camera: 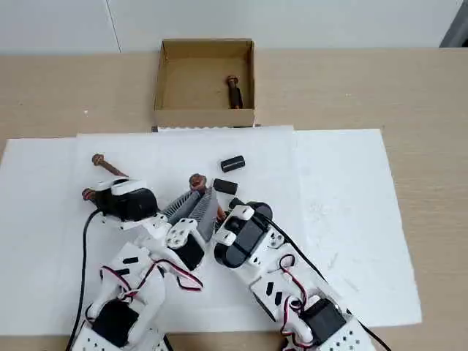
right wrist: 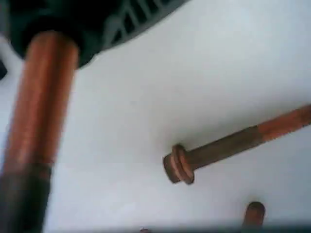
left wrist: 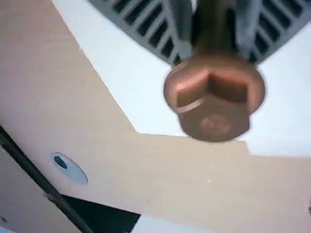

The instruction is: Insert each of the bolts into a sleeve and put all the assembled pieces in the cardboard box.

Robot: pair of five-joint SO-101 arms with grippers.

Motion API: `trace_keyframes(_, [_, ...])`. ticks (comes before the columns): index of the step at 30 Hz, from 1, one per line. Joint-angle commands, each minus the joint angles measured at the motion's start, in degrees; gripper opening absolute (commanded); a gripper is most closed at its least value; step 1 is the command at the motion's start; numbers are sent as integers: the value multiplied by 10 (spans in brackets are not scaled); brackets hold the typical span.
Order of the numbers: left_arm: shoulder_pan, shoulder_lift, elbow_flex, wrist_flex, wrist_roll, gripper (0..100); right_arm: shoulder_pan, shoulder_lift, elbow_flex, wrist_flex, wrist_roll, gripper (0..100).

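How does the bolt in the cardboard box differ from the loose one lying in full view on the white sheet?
The boxed bolt wears a dark sleeve on its shaft; the loose bolt is bare. The boxed bolt lies in the cardboard box along its right wall; the loose bolt lies slantwise on the white sheet. Both are copper-coloured and ungripped.

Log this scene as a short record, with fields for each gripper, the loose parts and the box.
left gripper: shut on a copper hex-head bolt, fingers round its shank
right gripper: shut on a black cylindrical sleeve, at the held bolt's tip
loose bolts: two copper ones on the white sheet, toward its left side
loose sleeves: two black ones on the sheet, between the grippers and the box
box: brown cardboard box, one assembled bolt-and-sleeve piece inside
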Motion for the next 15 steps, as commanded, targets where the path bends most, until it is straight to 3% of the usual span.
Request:
trace_keyframes(1, [0,-4,-4,-17,3,5,-7,-3,-21,-16,7,3])
trace_keyframes(15, [4,-4,39,-14,3,5,-7,-3,-47,-16,7,3])
